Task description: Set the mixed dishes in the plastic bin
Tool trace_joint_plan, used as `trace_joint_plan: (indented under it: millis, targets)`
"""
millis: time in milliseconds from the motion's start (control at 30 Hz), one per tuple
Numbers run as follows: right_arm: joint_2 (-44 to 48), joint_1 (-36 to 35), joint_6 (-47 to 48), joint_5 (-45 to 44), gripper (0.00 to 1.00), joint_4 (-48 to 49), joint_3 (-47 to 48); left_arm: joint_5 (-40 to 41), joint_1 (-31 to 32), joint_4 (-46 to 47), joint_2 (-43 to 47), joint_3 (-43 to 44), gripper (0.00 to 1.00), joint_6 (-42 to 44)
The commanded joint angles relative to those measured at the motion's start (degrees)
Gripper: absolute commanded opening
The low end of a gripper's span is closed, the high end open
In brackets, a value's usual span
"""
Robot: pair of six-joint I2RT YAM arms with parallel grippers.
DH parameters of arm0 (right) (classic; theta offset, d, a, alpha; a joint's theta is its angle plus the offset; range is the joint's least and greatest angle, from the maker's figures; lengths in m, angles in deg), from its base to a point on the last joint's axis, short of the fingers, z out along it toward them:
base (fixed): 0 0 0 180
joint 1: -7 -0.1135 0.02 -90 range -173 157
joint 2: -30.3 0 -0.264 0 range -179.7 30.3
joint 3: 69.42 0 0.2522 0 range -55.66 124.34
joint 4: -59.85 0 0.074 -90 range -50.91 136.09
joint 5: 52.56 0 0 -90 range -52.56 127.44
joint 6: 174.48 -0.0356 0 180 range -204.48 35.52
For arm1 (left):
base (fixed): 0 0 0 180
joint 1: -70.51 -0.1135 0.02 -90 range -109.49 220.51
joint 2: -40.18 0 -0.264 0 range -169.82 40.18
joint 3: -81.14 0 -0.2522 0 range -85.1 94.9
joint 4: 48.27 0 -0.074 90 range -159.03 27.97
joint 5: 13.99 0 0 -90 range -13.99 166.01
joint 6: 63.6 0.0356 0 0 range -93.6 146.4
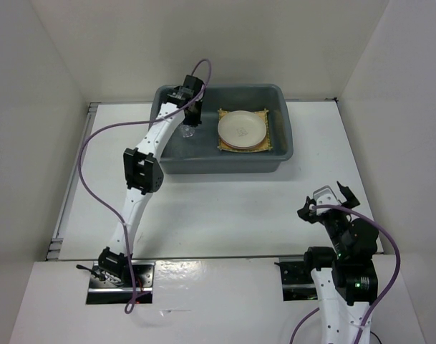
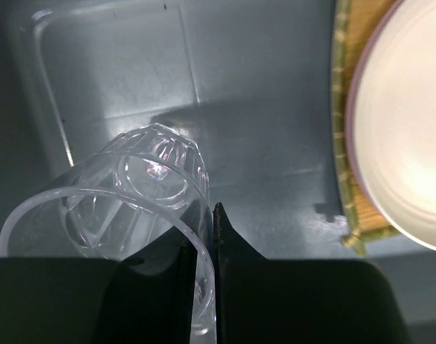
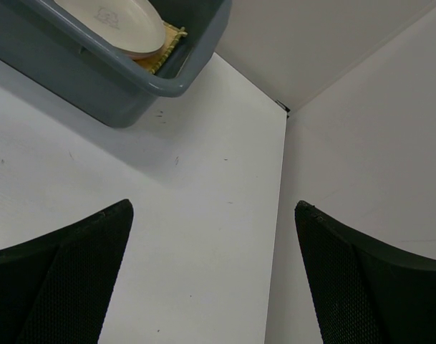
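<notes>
Your left gripper (image 2: 203, 233) is inside the plastic bin (image 1: 225, 169), fingers pinched on the wall of a clear cup (image 2: 142, 179) over the bin floor. Just right of it, the cream plate (image 1: 240, 127) sits on the bamboo mat (image 2: 340, 107), also in the bin. Far right, your right gripper (image 3: 214, 208) hovers over the table (image 3: 203, 251), fingers wide apart.

clear plastic cup (image 2: 124, 208) showing a faceted pattern between the black fingers (image 2: 239, 251) of the left gripper (image 2: 203, 240), dark grey bin (image 2: 275, 100) underneath, cream plate (image 2: 411, 129) sitting right of the gripper, pink plate (image 2: 351, 107) edge peeking out, yellow woven mat (image 2: 341, 143)
</notes>
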Motion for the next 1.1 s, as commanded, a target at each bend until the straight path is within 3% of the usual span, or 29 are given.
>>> trace_joint_plan:
  millis: [0,200,233,400,433,567,700,800,900,933,1067]
  targets:
    - [-1.6,-0.5,-0.6,-0.8,0.98,1.7,-0.4,2.9,-0.5,1.7,-1.2,2.8,0.14,2.7]
    - [-2.2,-0.5,-0.6,-1.4,0.98,1.7,-0.4,1.4,-1.1,1.1,-1.8,1.5,0.20,2.7]
    - [-2.2,-0.5,-0.6,-1.4,0.98,1.7,-0.4,1.4,-1.1,0.6,-1.8,1.5,0.24,2.7]
    - [-2.7,-0.5,-1.7,-2.6,0.98,2.8,-0.4,6.5,-1.1,-0.6,-1.2,1.5,0.68,1.0]
    - [-3.5,-0.5,-2.2,-3.2,0.98,2.8,-0.4,7.2,-1.1,-0.6,-0.7,2.0,0.71,0.4]
    - [-5.2,-0.5,-3.5,-4.7,0.98,4.0,-0.4,12.5,-0.6,-1.9,4.0,4.6,0.76,-1.9]
    - [-6.6,-0.5,-7.2,-10.4,0.98,6.9,-1.6,18.6,0.5,-4.0,16.9,6.1,0.81,-3.4]
    - [-14.3,-0.5,-11.4,-17.2,0.98,9.0,-1.6,17.5,0.5,-5.9,26.4,-0.1,0.81,-3.4]
    - [-20.1,-0.5,-13.7,-21.0,0.98,9.7,-1.1,15.1,-0.1,-3.8,36.2,-15.7,0.81,-2.2]
    - [-20.1,-0.5,-13.7,-21.7,0.98,9.7,-1.1,17.2,1.7,1.8,42.4,-30.0,0.81,-1.5]
    - [-20.3,-0.5,-13.0,-22.3,0.98,9.7,-1.6,11.5,0.7,12.8,57.5,-58.3,0.81,-2.1]
